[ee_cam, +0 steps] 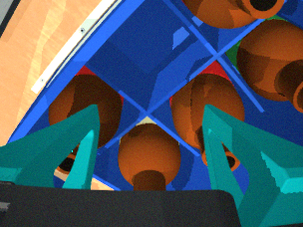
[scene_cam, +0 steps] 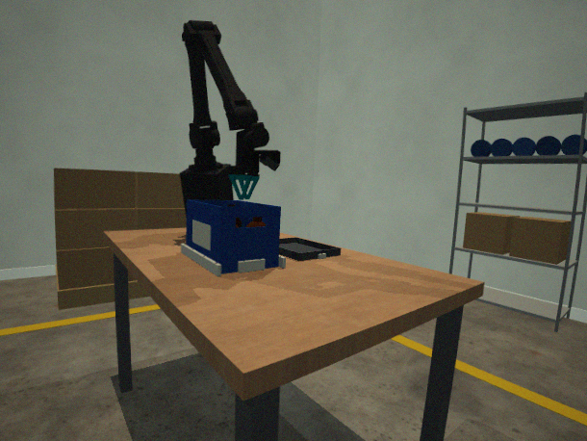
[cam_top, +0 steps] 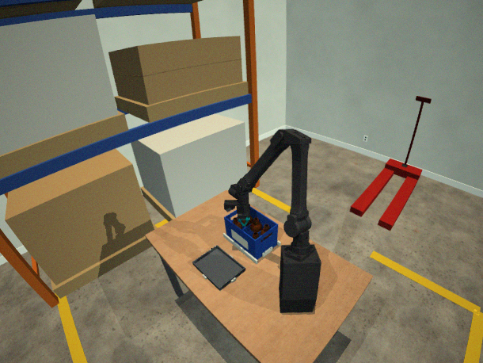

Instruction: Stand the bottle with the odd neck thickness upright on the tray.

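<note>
The gripper (cam_top: 244, 223) (scene_cam: 243, 196) (ee_cam: 151, 113) is hovering open above the crate (cam_top: 251, 241) (scene_cam: 250, 236) (ee_cam: 145, 65), gripping nothing. Neighbouring bottles (ee_cam: 86, 107) (ee_cam: 206, 107) are crowding the crate's compartments.

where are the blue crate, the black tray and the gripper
blue crate (cam_top: 259, 250) (scene_cam: 252, 241): top and exterior views, on its outer side wall
black tray (cam_top: 218, 268) (scene_cam: 300, 247): top and exterior views, on its bare floor
gripper (cam_top: 244, 224) (scene_cam: 243, 196) (ee_cam: 151, 113): top, exterior and wrist views, midway between its fingertips

5 in the crate, folks!
That's 5 brown bottles (cam_top: 256, 225) (scene_cam: 256, 222) (ee_cam: 150, 154), 1 blue crate (cam_top: 266, 243) (scene_cam: 252, 241) (ee_cam: 92, 52), 1 tray (cam_top: 218, 267) (scene_cam: 305, 248) (ee_cam: 4, 7), all on 1 desk (cam_top: 253, 317) (scene_cam: 289, 313) (ee_cam: 30, 45); over on the grey shelf rack (scene_cam: 458, 193), 5 blue round things (scene_cam: 523, 146) and 2 cardboard boxes (scene_cam: 488, 233).
</note>
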